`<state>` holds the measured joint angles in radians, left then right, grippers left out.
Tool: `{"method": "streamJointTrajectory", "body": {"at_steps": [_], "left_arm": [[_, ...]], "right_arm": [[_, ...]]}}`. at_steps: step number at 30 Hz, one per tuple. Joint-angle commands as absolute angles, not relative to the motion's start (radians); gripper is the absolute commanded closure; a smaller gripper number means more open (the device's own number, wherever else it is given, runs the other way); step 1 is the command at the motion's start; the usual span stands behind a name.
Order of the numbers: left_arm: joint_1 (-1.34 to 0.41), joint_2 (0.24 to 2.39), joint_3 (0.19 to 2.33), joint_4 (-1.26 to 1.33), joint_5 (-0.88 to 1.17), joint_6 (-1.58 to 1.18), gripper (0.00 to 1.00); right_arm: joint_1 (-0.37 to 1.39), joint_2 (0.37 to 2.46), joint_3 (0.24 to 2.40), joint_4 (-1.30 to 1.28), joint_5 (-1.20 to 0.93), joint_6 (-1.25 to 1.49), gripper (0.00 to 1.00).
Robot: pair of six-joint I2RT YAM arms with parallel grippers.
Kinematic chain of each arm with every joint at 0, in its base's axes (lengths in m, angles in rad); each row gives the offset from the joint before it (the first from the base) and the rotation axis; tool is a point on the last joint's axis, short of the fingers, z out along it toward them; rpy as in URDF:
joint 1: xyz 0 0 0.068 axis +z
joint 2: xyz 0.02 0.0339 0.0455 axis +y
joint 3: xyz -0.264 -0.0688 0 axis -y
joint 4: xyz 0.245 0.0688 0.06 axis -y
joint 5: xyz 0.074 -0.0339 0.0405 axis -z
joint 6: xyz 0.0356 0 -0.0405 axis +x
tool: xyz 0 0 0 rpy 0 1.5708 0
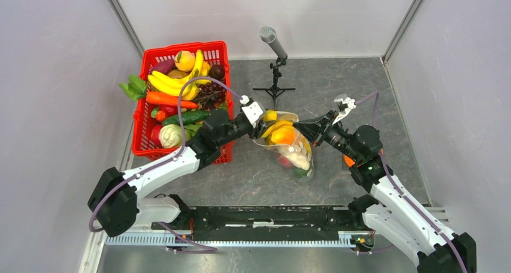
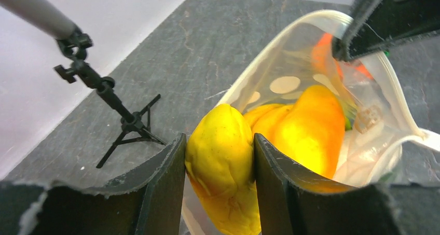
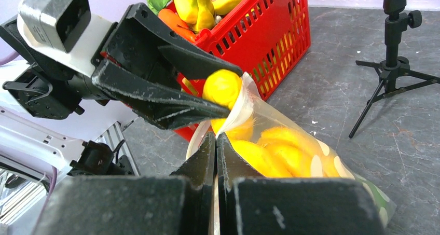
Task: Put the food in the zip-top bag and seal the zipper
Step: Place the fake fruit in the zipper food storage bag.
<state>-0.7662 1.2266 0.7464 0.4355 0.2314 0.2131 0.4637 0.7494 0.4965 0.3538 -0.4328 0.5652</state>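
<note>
the left gripper (image 2: 219, 167), fingers parted about halfway, clamps a yellow toy fruit (image 2: 220, 136) at the mouth of the zip-top bag (image 2: 290, 82), which hangs in the air between both arms. the right gripper (image 3: 216, 141) pinches the bag's rim, fingers fully together. loading is in hand; next, i think, drop the fruit inside. the zipper (image 2: 402, 108) gapes. no writing is readable.

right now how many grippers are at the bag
2. The left gripper holds a yellow toy fruit at the mouth of the zip-top bag; the right gripper is shut on the bag's rim from the other side.
</note>
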Motion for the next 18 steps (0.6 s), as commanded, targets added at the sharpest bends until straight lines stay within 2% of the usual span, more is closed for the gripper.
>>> {"method": "streamJointTrajectory", "body": {"at_steps": [1,6,11,18], "left_arm": [[-0.779,1.251,0.793,0.389,0.357,0.288,0.57],[-0.793,1.278,0.868,0.200,0.457,0.329,0.49],[-0.796,1.269,0.952,0.046,0.485,0.331,0.27],[-0.796,1.259,0.976,-0.023,0.457,0.345,0.23]], "right_arm": [[0.463,0.736,0.528,0.441,-0.448,0.587,1.00],[0.463,0.748,0.537,0.460,-0.467,0.597,1.00],[0.462,0.758,0.552,0.450,-0.474,0.576,1.00],[0.463,0.759,0.565,0.435,-0.466,0.560,1.00]]}}
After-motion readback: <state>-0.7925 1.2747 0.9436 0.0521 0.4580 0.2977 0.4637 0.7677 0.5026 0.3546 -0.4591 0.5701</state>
